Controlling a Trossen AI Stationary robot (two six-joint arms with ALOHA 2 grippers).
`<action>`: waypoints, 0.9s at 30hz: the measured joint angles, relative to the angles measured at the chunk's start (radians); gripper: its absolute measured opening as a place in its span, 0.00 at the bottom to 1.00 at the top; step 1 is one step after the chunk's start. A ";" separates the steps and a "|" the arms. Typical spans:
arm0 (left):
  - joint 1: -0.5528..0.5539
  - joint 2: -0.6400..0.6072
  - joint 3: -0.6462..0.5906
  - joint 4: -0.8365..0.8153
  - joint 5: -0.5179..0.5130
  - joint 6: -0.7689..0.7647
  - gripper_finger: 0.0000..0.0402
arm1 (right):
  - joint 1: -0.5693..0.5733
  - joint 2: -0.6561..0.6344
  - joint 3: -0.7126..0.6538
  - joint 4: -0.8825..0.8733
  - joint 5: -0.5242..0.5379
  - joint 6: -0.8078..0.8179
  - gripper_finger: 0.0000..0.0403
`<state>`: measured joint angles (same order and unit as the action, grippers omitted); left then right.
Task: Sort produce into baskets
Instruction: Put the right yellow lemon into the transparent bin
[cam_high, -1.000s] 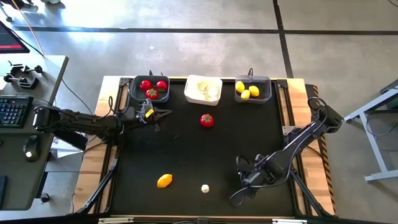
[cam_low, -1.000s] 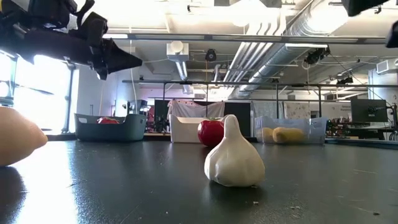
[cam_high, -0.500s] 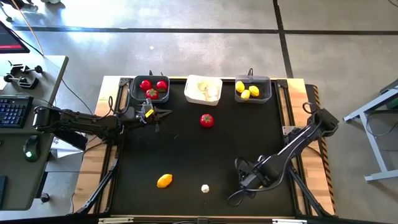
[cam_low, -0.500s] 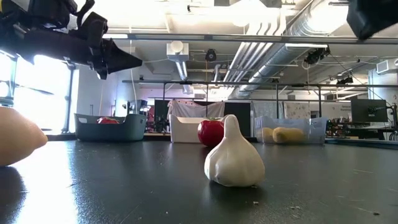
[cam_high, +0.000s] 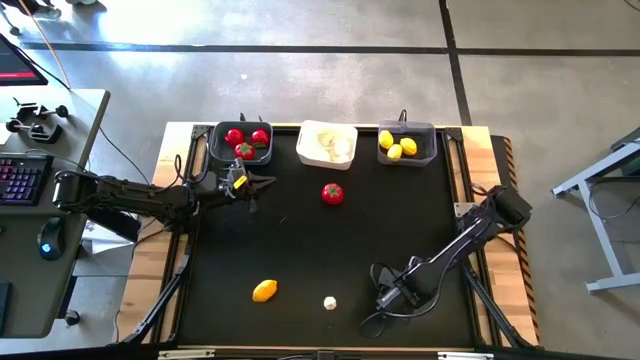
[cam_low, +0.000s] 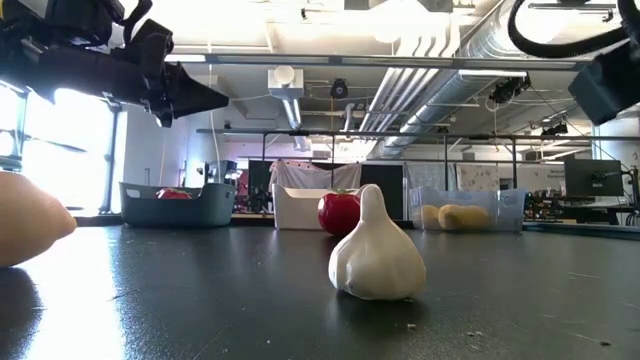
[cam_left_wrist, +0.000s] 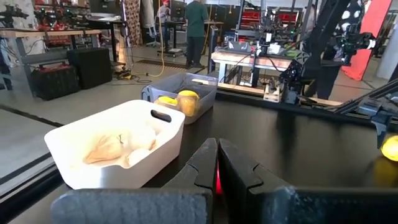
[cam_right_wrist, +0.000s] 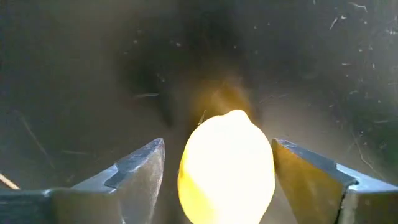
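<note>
A yellow lemon (cam_right_wrist: 227, 165) lies on the black table between the fingers of my right gripper (cam_right_wrist: 217, 152), which is open, points down and stands apart from it on both sides. In the high view that gripper (cam_high: 383, 297) hides this lemon. Loose on the table are a red tomato (cam_high: 332, 193), a second lemon (cam_high: 264, 290) and a white garlic bulb (cam_high: 330, 302). At the far edge stand three baskets: tomatoes (cam_high: 241, 142), garlic (cam_high: 327, 143), lemons (cam_high: 406, 143). My left gripper (cam_high: 268, 182) hovers shut beside the tomato basket.
The table's raised frame (cam_high: 478, 215) runs along the right side under my right arm. A desk with a keyboard (cam_high: 22, 178) stands off the table's left. Bare black mat (cam_high: 300, 240) lies between the loose pieces.
My right gripper has come down toward the table and shifted a little toward the left and near edges. The loose produce and my left arm have kept still.
</note>
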<state>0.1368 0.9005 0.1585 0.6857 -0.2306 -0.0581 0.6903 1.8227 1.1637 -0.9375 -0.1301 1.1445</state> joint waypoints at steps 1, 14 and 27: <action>0.000 0.000 0.000 0.000 0.000 -0.004 0.00 | 0.000 0.004 0.000 0.000 -0.001 -0.004 0.69; 0.017 0.011 0.000 0.000 -0.043 -0.011 0.00 | -0.184 0.003 0.050 0.045 -0.023 -0.270 0.34; 0.166 0.072 0.000 0.069 0.050 0.044 0.00 | -0.737 0.001 0.163 -0.054 0.146 -0.959 0.35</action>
<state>0.3024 0.9729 0.1585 0.7551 -0.1805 -0.0146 -0.0468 1.8240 1.3266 -0.9912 0.0162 0.1851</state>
